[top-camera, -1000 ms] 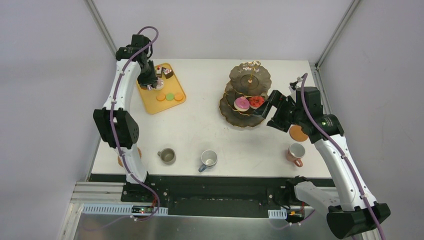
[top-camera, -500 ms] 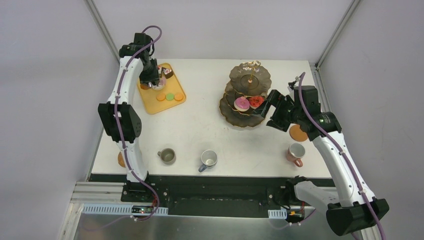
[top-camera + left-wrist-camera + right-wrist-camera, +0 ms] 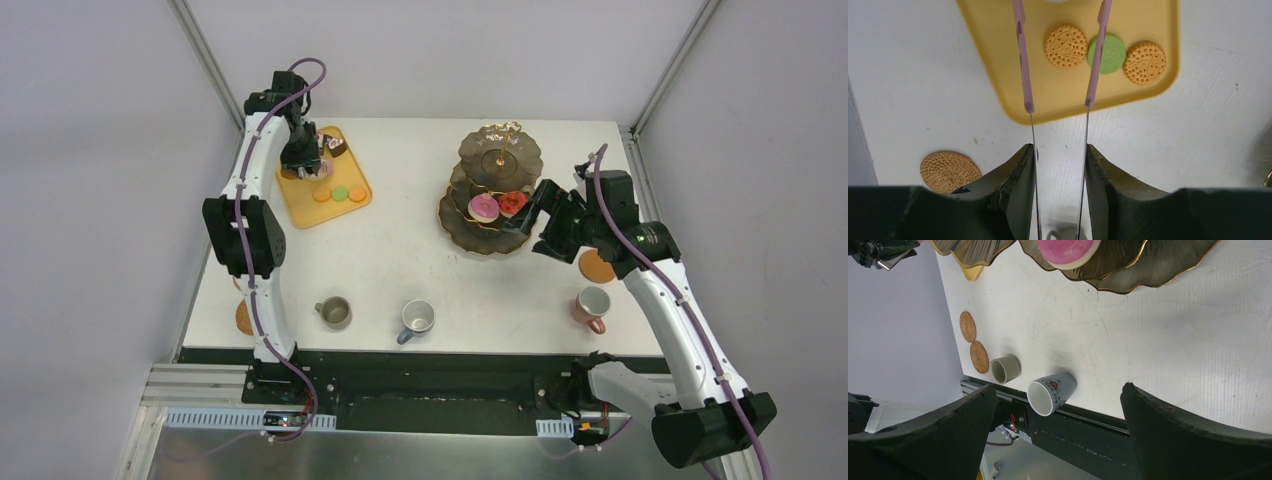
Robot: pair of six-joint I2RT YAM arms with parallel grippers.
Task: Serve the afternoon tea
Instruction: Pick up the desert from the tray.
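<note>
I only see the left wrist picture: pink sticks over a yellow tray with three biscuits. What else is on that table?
Observer: Far right of your tongs, a three-tier stand carries a pink doughnut and a red doughnut.
Operator: Any cups?
Observer: An olive mug, a grey-blue mug and a pink mug sit near the front edge.
Operator: And the other arm?
Observer: The right fingers stand wide open beside that stand, holding nothing.
</note>
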